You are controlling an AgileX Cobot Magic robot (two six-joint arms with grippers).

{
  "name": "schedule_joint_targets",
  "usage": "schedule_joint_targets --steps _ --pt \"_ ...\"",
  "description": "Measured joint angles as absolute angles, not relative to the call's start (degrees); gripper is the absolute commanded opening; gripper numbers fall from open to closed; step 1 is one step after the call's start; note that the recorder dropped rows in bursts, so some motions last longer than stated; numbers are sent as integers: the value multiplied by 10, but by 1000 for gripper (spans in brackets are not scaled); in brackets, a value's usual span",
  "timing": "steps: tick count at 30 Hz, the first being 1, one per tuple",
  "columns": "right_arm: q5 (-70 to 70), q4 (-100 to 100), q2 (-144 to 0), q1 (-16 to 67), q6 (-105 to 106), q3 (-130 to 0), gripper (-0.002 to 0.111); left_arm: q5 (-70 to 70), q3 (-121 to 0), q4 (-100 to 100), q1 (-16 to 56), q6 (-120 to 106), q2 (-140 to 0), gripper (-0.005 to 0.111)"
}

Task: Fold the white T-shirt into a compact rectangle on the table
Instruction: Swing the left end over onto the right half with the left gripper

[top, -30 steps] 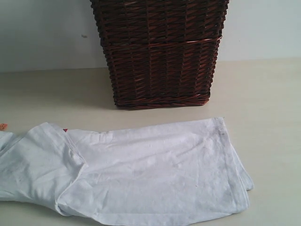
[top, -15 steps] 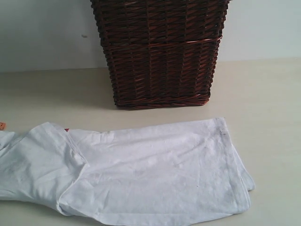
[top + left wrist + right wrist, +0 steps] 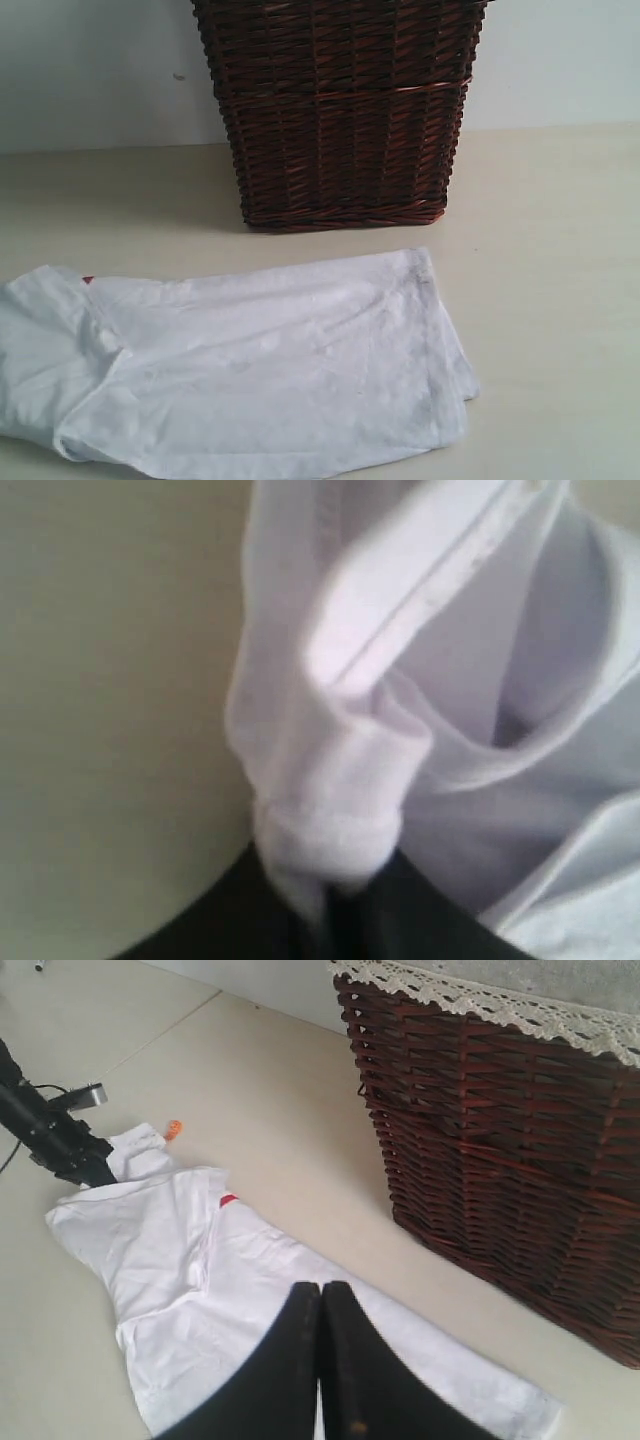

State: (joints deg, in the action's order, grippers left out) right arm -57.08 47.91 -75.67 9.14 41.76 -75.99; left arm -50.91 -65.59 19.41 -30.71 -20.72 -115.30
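Note:
The white T-shirt (image 3: 250, 370) lies rumpled and lengthwise on the pale table (image 3: 560, 250), its left end running out of the exterior view. A red bit (image 3: 88, 280) shows near that end. My left gripper (image 3: 330, 885) is shut on a bunched fold of the shirt (image 3: 400, 680). The right wrist view shows it (image 3: 92, 1172) at the collar end of the shirt (image 3: 170, 1250), beside the small orange tag (image 3: 173, 1129). My right gripper (image 3: 321, 1288) is shut and empty, held high off the shirt's near side. Neither gripper appears in the exterior view.
A tall dark brown wicker basket (image 3: 340, 110) stands just behind the shirt, close to its far edge. A lace-trimmed liner (image 3: 480, 990) folds over its rim. A pale wall rises behind the table.
The whole shirt has slid to the left across the table. The left gripper's jaws have closed on the cloth. The right gripper stays shut.

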Motion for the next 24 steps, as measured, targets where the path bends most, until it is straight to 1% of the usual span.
schedule_joint_targets --steps 3,7,10,13,16,18,21,24 --pt "-571 479 -757 91 418 -760 0 -516 -686 142 -309 -177 -1123 0" --pt "-572 479 -757 91 419 -760 0 -557 -736 164 -301 -160 -1062 0" --pt "-572 479 -757 91 419 -760 0 -590 -757 200 -271 -158 -1012 0" --pt "-573 479 -757 91 419 -760 0 -617 -764 228 -224 -159 -968 0" --pt "-579 479 -756 91 419 -760 0 -638 -764 253 -162 -160 -934 0" --pt "-585 479 -752 91 419 -760 0 -645 -764 268 -108 -160 -915 0" --pt "-591 479 -736 91 419 -760 0 -640 -758 295 -12 -156 -899 0" --pt "-594 479 -714 91 419 -760 0 -593 -732 313 90 -145 -895 0"
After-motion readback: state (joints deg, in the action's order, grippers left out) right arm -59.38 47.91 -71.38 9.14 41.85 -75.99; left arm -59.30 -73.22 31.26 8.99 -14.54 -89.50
